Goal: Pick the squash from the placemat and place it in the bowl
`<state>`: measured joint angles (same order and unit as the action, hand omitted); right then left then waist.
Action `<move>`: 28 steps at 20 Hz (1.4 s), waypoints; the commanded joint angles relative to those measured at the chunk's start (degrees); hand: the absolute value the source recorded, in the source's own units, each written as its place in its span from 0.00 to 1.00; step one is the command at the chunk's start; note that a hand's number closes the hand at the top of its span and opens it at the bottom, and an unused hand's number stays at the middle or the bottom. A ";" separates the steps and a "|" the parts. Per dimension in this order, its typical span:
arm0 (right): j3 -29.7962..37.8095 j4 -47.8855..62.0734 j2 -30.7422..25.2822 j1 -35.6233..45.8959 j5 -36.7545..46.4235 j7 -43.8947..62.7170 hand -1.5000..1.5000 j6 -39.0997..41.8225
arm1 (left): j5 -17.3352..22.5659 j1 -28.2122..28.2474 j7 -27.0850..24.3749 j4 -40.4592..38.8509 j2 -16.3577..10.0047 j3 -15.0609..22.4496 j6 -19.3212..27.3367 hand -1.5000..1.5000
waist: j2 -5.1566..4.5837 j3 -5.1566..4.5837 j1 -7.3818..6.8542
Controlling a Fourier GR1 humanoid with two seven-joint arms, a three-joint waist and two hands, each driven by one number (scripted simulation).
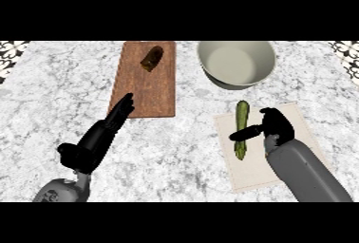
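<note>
Lying lengthwise on the placemat [245, 173], the squash [242, 114] sits near the bowl [235, 59], with bare surface [182, 152] to its left. The right hand [276, 124] touches its middle; whether it grips, I cannot tell. The left hand [104, 135], open, overlaps the lower edge of the cutting board [144, 88].

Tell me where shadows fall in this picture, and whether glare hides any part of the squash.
Head view: light is even, with no glare on the squash; only the right hand covers its middle. Head view: the bowl throws a narrow dark shadow on the counter below its near rim.
</note>
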<state>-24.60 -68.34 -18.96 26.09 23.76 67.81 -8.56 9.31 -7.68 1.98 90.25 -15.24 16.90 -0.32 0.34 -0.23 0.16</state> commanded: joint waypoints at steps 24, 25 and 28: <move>-10.35 24.36 18.84 37.84 18.24 -13.49 1.00 8.73 | -2.52 -4.08 3.43 0.21 4.21 0.26 -2.48 0.50 | -0.97 0.20 -3.67; -12.52 23.11 18.87 38.57 18.50 -12.16 1.00 6.85 | -3.73 -2.40 1.71 0.02 4.12 0.57 -1.82 0.50 | -0.87 0.18 -3.84; -9.89 22.31 18.91 42.79 21.69 -12.90 1.00 0.92 | -2.14 -6.13 3.11 -2.73 3.50 -2.22 -2.87 0.50 | -0.87 0.20 -2.32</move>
<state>-34.84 -47.19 -0.74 63.39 42.16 54.26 -1.49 6.53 -11.20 3.67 88.95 -11.51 16.51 -2.95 -0.62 -0.05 -3.19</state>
